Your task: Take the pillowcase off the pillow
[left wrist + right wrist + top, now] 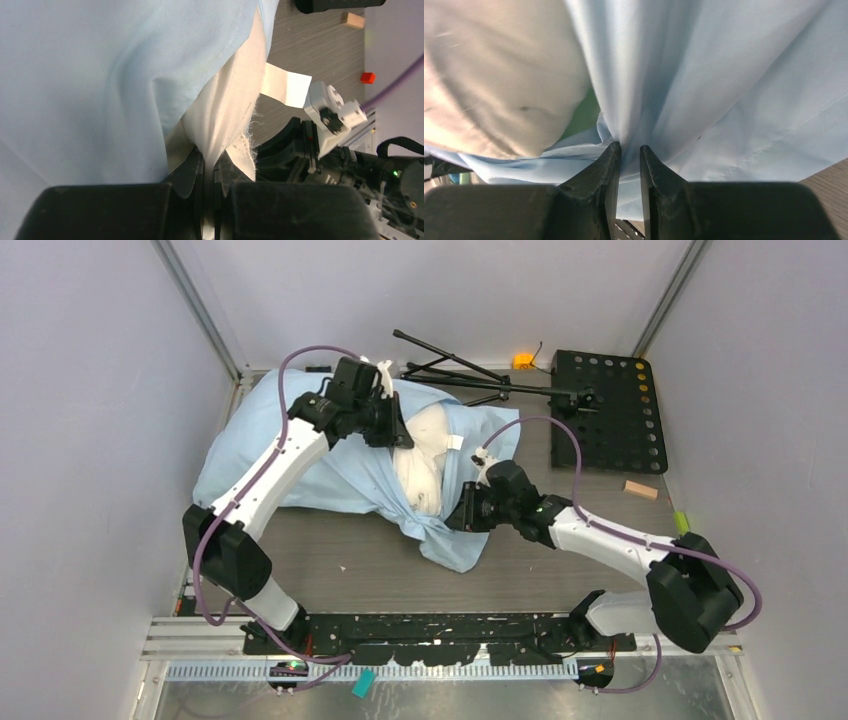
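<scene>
The light blue pillowcase (pixel 300 455) lies across the back left of the table, still around most of the white pillow (pixel 425 455), whose end bulges out of the open mouth. My left gripper (pixel 392 428) is shut on a pinch of the white pillow fabric (pixel 227 107), with the blue pillowcase (pixel 100 75) beside it. My right gripper (pixel 462 512) is opening, letting go of a fold of the blue pillowcase (pixel 704 80) at the mouth. The pillow (pixel 494 70) and a sliver of mint green lining (pixel 584 115) show to its left. A white tag (pixel 285 85) sticks out.
A black folded tripod (pixel 470 375) and a black perforated board (pixel 610 410) lie at the back right. A small wooden block (pixel 641 489) and an orange piece (pixel 523 361) lie nearby. Grey walls enclose the table on three sides.
</scene>
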